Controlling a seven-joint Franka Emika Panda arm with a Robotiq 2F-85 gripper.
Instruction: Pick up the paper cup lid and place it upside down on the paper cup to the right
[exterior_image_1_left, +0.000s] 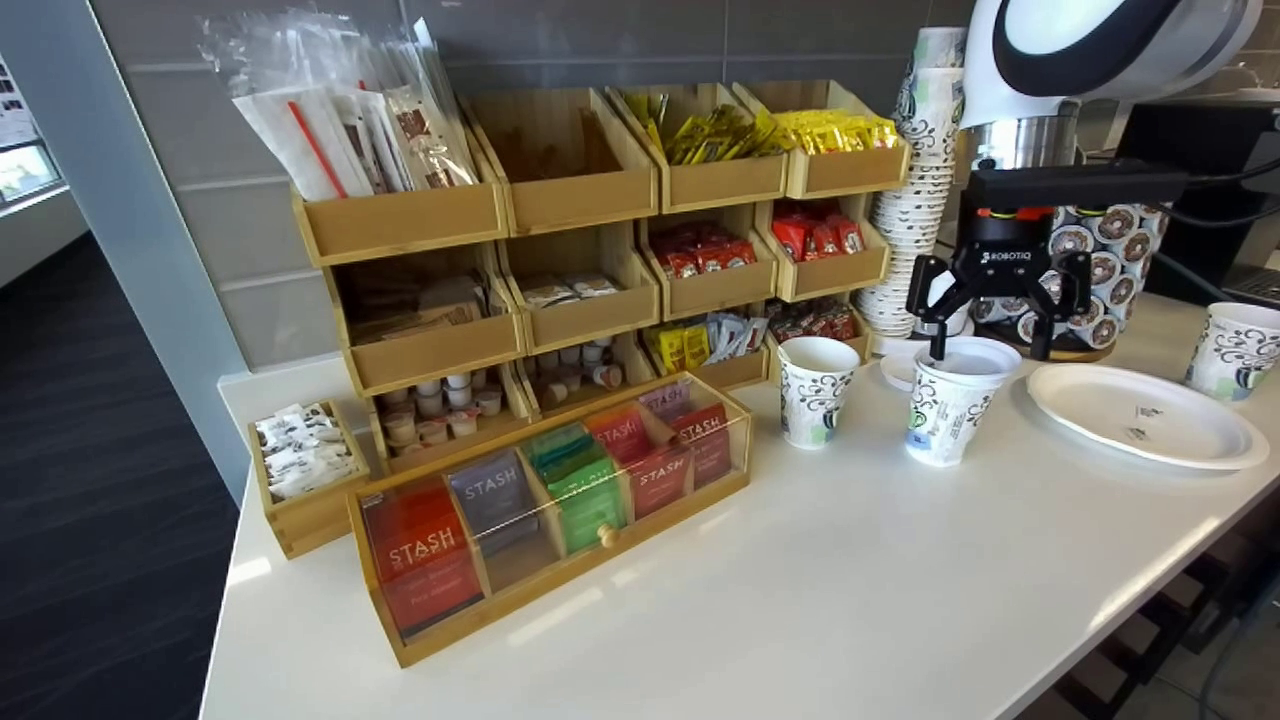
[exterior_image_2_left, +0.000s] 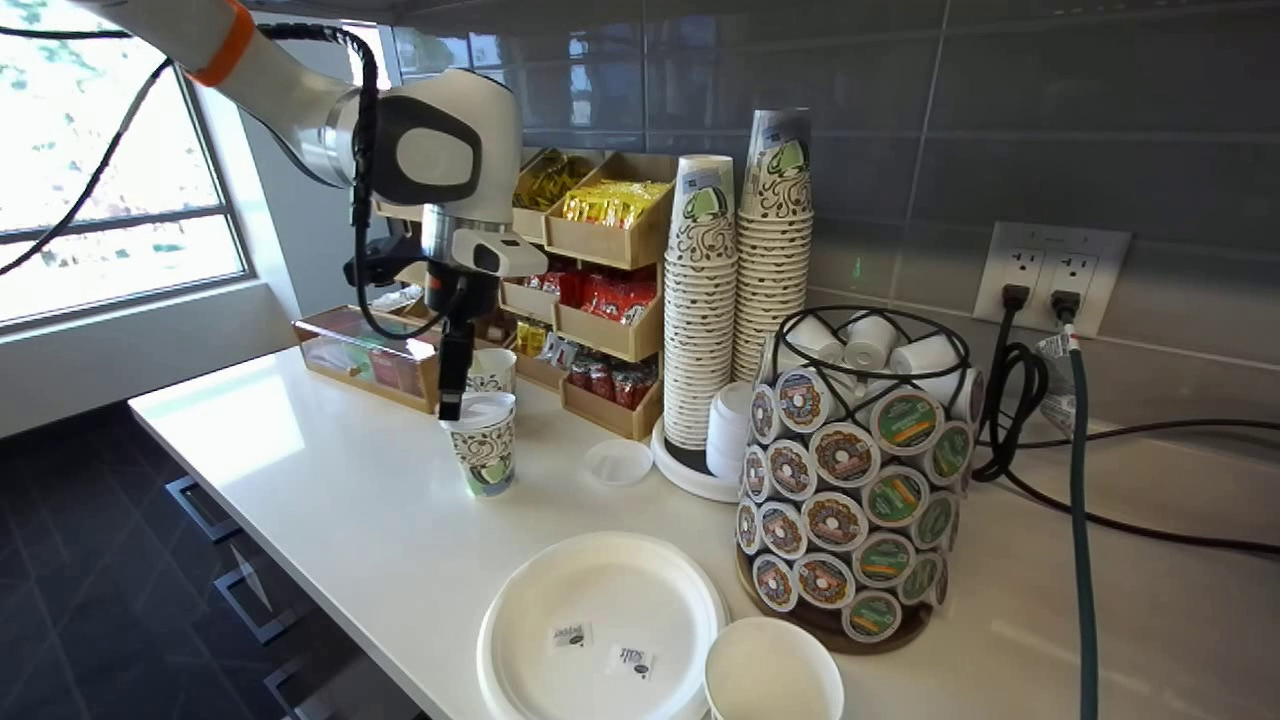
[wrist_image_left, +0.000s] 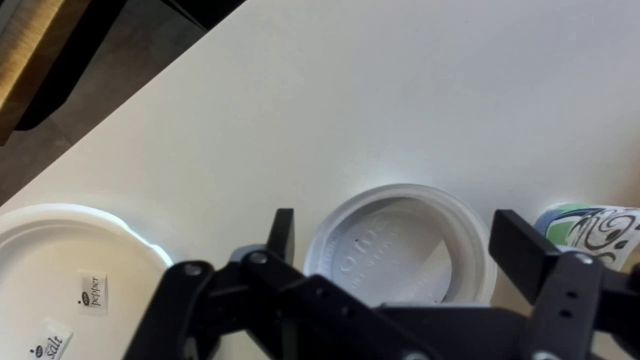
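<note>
Supporting lid (wrist_image_left: 397, 245), paper cup (exterior_image_1_left: 948, 418), packets (exterior_image_2_left: 571, 635) on plate (exterior_image_2_left: 612, 583)

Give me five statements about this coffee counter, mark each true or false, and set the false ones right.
1. The white lid sits on the mouth of a printed paper cup. True.
2. The gripper is shut. False: it is open, its fingers apart.
3. A salt sachet and a pepper sachet lie on the large white plate. True.
4. The packets in the top-right bin are red. False: they are yellow.
5. Two tall stacks of paper cups show in an exterior view. True.
</note>
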